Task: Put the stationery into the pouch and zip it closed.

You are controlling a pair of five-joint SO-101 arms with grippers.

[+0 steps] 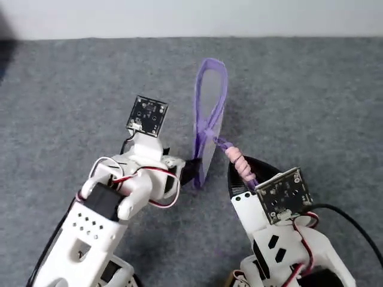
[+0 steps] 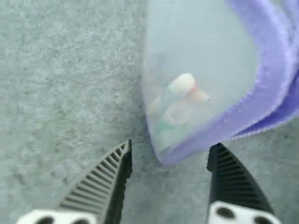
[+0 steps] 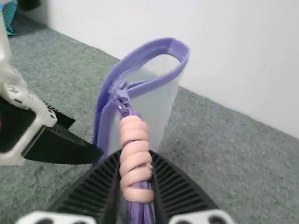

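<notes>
The pouch, translucent with a purple zip band, hangs in the air over the middle of the grey mat. Its far part gapes in a loop; the zip slider sits about midway along. A pink coiled zip pull runs from the slider into my right gripper, which is shut on it. My left gripper is open at the pouch's near bottom corner, one finger on each side. Stationery shows dimly through the pouch wall. In the high view the left gripper is at the pouch's near end, the right gripper just beside it.
Grey mat lies all around the pouch. A white wall runs along the far edge. A teal thing lies near the wall, far off to the side.
</notes>
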